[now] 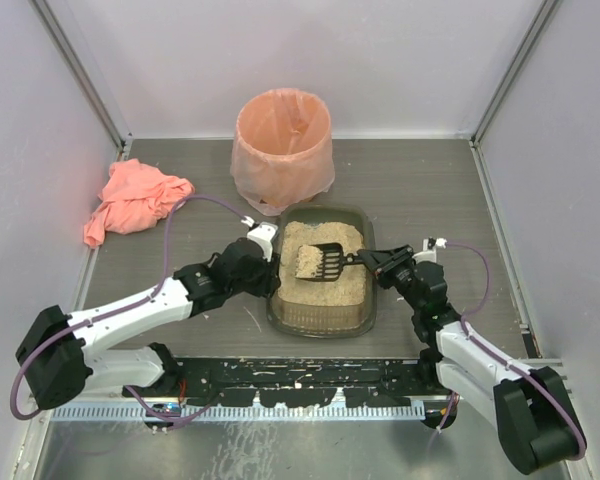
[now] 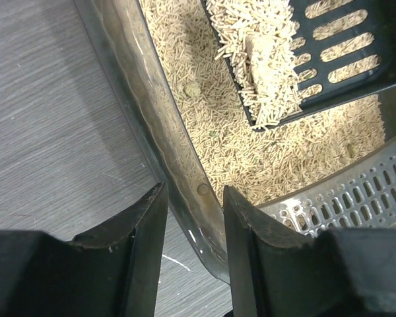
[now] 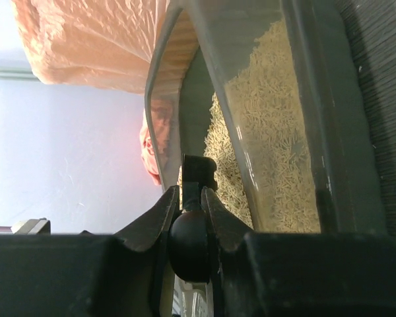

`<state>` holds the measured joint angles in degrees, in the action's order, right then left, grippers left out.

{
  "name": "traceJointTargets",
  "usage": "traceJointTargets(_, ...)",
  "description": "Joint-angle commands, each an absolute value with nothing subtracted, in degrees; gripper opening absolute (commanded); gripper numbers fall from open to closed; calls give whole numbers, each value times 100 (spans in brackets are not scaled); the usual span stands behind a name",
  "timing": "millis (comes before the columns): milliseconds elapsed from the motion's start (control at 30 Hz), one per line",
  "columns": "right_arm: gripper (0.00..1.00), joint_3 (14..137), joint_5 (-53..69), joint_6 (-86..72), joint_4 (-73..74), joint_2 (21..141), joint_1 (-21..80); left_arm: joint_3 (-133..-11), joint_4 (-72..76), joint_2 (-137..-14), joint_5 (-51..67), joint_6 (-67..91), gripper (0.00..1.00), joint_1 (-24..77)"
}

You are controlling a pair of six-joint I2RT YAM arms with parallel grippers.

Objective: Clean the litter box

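The litter box (image 1: 323,327) is a dark translucent tray of beige pellets in the middle of the table. My left gripper (image 1: 275,270) is opening around its left wall, which stands between the fingertips of the gripper (image 2: 195,191) in the left wrist view, where the wall (image 2: 152,112) runs up the frame. My right gripper (image 1: 366,262) is shut on the handle (image 3: 193,231) of a black slotted scoop (image 1: 318,261) and holds it over the litter. The scoop (image 2: 346,53) carries pellets and a clump (image 2: 261,49). The right gripper (image 3: 190,193) also shows in the right wrist view.
A round bin lined with a peach bag (image 1: 283,145) stands right behind the box and shows in the right wrist view (image 3: 99,39). A pink cloth (image 1: 135,200) lies at the left wall. A grey perforated plate (image 2: 356,191) sits at the box's near end. Spilled pellets dot the near rail (image 1: 300,375).
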<state>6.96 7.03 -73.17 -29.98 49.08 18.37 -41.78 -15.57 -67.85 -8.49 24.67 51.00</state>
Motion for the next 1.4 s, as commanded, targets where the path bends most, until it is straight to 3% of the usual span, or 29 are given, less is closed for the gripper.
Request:
traceJointTargets(0, 0, 593, 1163, -7752, -4219, 5010, 1571, -4596, -1560, -6418, -1004, 2487, 41, 5128)
traceJointTargets(400, 1, 227, 2087, -8569, -5411, 5015, 494, -4742, -2289, -5475, -1611, 2181, 46, 5117)
traceJointTargets(633, 1, 205, 2456, -8821, -5742, 5103, 392, -4970, -2580, -5144, -1945, 1982, 49, 5108)
traceJointTargets(833, 1, 372, 2415, -8716, -5426, 5119, 591, -5013, -2682, -5100, -1979, 1994, 49, 5109)
traceJointTargets(933, 1, 237, 2384, -8831, -5148, 4979, 215, -4996, -2705, -5076, -1997, 2040, 49, 5110)
traceJointTargets(1033, 1, 534, 2372, -8353, -4900, 5073, 773, -4938, -2689, -5038, -2047, 2075, 50, 5107)
traceJointTargets(1133, 1, 237, 2451, -8610, -5004, 4989, 242, -4940, -2730, -5030, -2104, 2083, 52, 5107)
traceJointTargets(1233, 1, 474, 2509, -8325, -4899, 5056, 602, -4901, -2743, -4974, -2193, 2093, 54, 5115)
traceJointTargets(1367, 1, 398, 2469, -8444, -4751, 4802, 147, -4878, -2726, -4948, -2229, 2108, 57, 5107)
